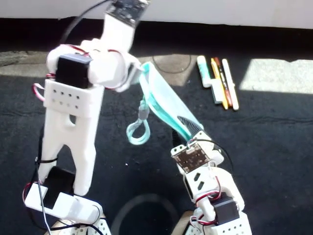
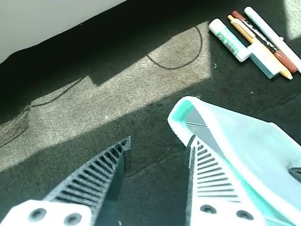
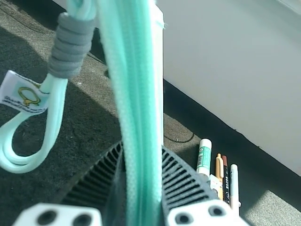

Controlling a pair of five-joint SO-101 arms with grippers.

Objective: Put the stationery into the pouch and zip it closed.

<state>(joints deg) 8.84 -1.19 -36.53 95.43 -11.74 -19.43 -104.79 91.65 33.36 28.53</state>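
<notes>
- Pouch (image 1: 164, 100), mint green, is up off the tabletop (image 1: 274, 147), held at a slant between the two arms.
- Right jaws pinch the pouch's lower end edge-on, with the fabric squeezed between both fingers (image 3: 183, 183).
- Left jaws are spread wide with nothing clamped. The pouch's upper corner is right at one fingertip (image 2: 195, 148); cannot tell if it touches.
- Strap (image 1: 138, 131) dangles from the pouch in a loop, with a gray sleeve (image 3: 70, 44) above the loop and a small tag (image 3: 23, 96) on it.
- Stationery (image 1: 218, 82) lies on the tabletop, well apart from the pouch toward the far edge.
- It is a glue stick (image 1: 204, 71) plus pens (image 1: 225, 83), packed side by side and touching.
</notes>
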